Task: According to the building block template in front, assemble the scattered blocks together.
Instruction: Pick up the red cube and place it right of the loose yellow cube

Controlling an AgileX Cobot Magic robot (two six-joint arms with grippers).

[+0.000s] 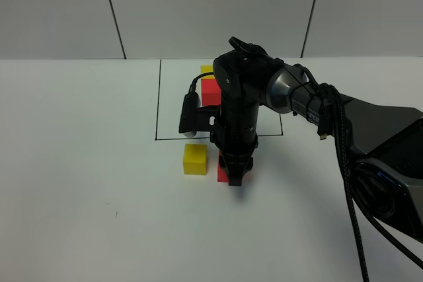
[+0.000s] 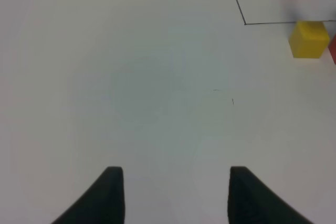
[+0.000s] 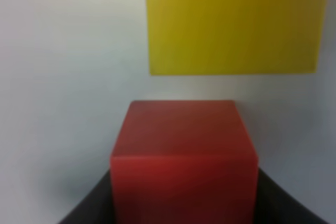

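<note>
The right gripper [image 1: 235, 177] is clamped on the small red cube [image 3: 184, 156], low over the white bench [image 1: 79, 183]. The small yellow cube [image 1: 195, 159] lies just beside it, a narrow gap between them. Beyond them sits the black-framed yellow-and-red template pair [image 1: 210, 90]. The left gripper [image 2: 173, 195] hangs with jaws apart, holding nothing.

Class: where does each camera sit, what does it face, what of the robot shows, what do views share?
Exterior high: up high, facing down on the table; right arm shows.
Left wrist: on left arm, facing the table; left gripper shows.
Right wrist: facing the red cube in the right gripper.
Shared: yellow cube, all three.
</note>
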